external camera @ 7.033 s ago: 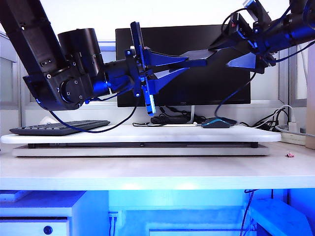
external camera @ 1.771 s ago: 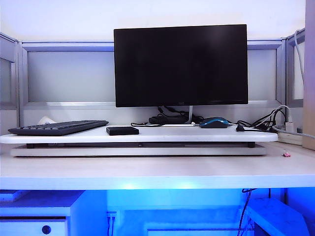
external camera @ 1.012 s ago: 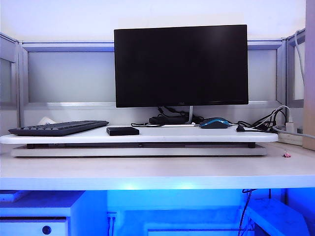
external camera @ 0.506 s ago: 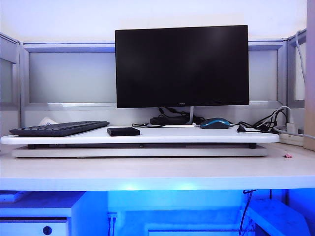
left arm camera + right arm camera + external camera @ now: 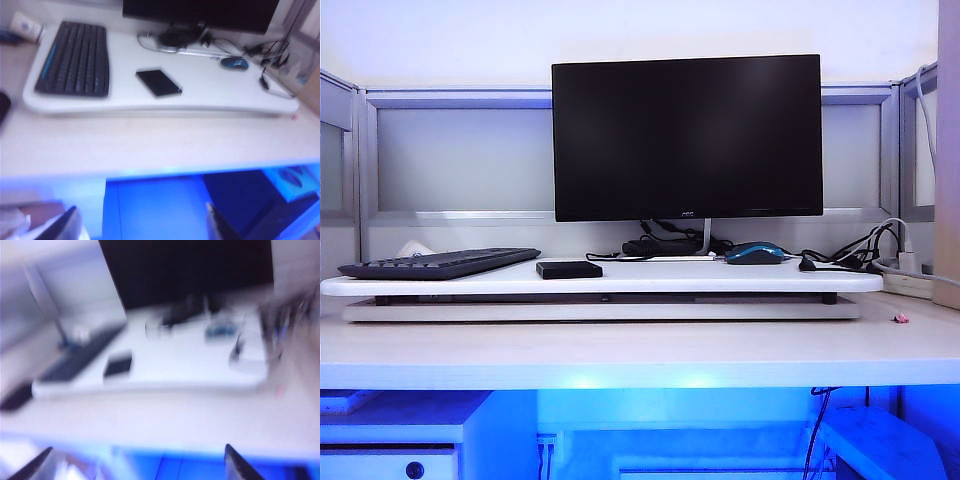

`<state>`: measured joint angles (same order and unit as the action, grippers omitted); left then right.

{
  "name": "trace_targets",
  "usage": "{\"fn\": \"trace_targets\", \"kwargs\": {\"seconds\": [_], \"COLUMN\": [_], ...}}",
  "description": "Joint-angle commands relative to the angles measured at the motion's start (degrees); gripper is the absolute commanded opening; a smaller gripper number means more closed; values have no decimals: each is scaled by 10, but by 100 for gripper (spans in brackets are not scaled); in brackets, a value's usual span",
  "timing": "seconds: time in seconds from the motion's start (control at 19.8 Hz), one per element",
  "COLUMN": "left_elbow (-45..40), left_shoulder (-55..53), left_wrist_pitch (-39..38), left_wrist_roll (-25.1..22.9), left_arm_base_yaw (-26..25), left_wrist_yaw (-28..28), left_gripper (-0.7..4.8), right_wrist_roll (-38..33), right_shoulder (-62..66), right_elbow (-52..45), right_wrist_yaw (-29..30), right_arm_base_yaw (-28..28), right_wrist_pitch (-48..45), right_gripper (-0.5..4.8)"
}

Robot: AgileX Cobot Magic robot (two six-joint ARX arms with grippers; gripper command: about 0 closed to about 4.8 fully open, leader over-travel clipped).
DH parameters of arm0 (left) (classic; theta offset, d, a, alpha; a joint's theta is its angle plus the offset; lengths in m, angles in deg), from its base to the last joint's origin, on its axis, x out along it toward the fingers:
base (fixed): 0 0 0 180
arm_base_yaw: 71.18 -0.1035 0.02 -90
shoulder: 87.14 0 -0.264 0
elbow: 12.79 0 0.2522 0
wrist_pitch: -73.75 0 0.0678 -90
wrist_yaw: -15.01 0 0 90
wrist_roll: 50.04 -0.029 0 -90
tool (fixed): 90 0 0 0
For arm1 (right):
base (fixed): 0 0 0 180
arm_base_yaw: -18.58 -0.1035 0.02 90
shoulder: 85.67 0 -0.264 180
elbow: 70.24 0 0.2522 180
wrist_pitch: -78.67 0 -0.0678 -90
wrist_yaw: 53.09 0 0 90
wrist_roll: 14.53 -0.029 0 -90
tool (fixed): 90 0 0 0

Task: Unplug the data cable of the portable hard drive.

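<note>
Left gripper (image 5: 142, 227): jaws parted, nothing between them; I see only two dark fingertips at the frame edge, pulled back off the desk, well short of the white riser (image 5: 165, 102).
Right gripper (image 5: 135, 465): jaws wide, empty; only two tips show, also well back from the riser.
Portable hard drive (image 5: 569, 269): flat on the riser, between keyboard (image 5: 438, 262) and monitor stand (image 5: 706, 240), apart from both.
Data cable: I can't pick it out; no cord shows at the drive. Dark cords (image 5: 840, 256) bunch at the riser's right end, past the mouse (image 5: 756, 253).
Hard to read: right wrist view heavily smeared, left wrist view soft.
Versus seven seconds back: both arms hung over the riser in front of the monitor (image 5: 687, 136); exterior view now has neither, and the drive is uncovered.
</note>
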<state>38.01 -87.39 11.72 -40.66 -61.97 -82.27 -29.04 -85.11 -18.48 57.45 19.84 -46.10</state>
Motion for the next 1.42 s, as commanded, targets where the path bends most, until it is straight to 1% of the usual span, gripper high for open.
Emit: {"fn": "trace_targets", "kwargs": {"seconds": [0.05,0.1,0.15,0.2,0.25,0.3,0.4,0.51,0.66,0.71,0.86,0.91,0.96,1.01,1.11,1.16,1.21,1.37,1.42], "left_elbow": [-41,-76,-109,-130,-152,-164,-196,-227,-270,-285,-320,-324,-326,-326,-326,-329,-336,-367,-367], "left_shoulder": [0,0,0,0,0,0,0,0,0,0,0,0,0,0,0,0,0,-2,-7], "left_wrist_pitch": [90,126,158,199,219,222,233,260,319,337,371,376,379,379,378,377,377,370,379], "left_wrist_roll": [5,6,23,57,112,121,134,133,130,129,123,111,87,66,52,37,29,34,30], "left_arm_base_yaw": [0,0,0,0,0,-1,0,0,0,0,0,0,0,0,-1,-1,-1,-1,-1], "left_wrist_yaw": [8,9,5,-5,10,22,60,66,74,74,69,57,46,47,47,52,56,67,77], "left_gripper": [259,259,259,259,259,259,258,242,236,236,226,205,200,200,200,200,200,198,189], "right_wrist_roll": [11,18,27,32,25,15,-26,-65,-63,-51,-45,-45,-44,-40,-26,-15,-5,12,14], "right_shoulder": [-4,-4,-4,-4,-4,-4,-4,-2,-2,-2,-2,-2,-2,-2,-2,-2,-2,-2,-2], "right_elbow": [-36,-42,-50,-63,-90,-107,-144,-176,-210,-219,-259,-269,-278,-286,-298,-306,-312,-334,-342], "right_wrist_yaw": [0,-5,-14,-16,-15,-15,-15,-28,-41,-41,-41,-41,-41,-41,-42,-44,-50,-59,-59], "right_arm_base_yaw": [1,1,1,1,1,1,1,0,0,0,0,0,0,0,0,0,-1,-1,-1], "right_wrist_pitch": [-38,-52,-68,-80,-92,-104,-155,-205,-239,-244,-286,-294,-298,-299,-300,-301,-302,-303,-304], "right_gripper": [420,398,398,398,398,398,398,398,398,398,398,398,398,398,398,398,398,397,397]}}
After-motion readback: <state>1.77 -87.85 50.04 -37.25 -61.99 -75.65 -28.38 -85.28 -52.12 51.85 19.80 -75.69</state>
